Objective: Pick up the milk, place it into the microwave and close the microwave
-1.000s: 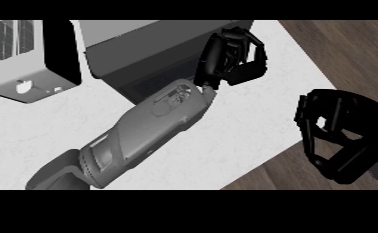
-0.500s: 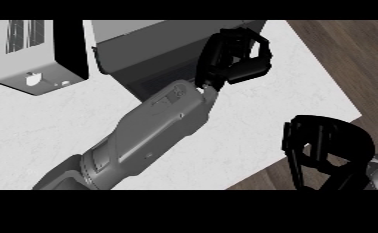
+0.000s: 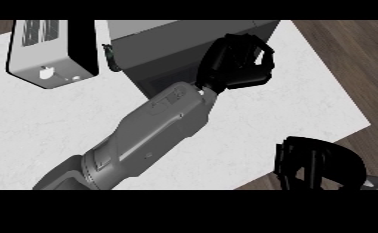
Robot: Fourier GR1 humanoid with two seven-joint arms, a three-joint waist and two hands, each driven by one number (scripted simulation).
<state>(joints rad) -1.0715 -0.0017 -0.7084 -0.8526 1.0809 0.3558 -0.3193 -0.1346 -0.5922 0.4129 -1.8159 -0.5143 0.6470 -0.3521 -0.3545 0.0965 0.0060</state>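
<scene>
A toaster [image 3: 48, 52] stands at the counter's far left, its body grey-white with a black side. The dark grey microwave stands to the right of it. My left hand [image 3: 236, 66] lies against the microwave's right end, fingers loosely bent and holding nothing, with the grey forearm [image 3: 148, 137] running down to the lower left. At the lower right corner my right hand [image 3: 319, 166] hangs over the counter's edge, fingers relaxed and empty. The milk shows nowhere in the head view.
The white counter top [image 3: 295, 107] ends in a slanted edge at the right, with dark wood floor [image 3: 347, 52] beyond it. A small dark thing [image 3: 111, 59] sits between the toaster and the microwave.
My right hand has drawn back from mid-right down to the lower right corner. The left hand has stayed against the microwave.
</scene>
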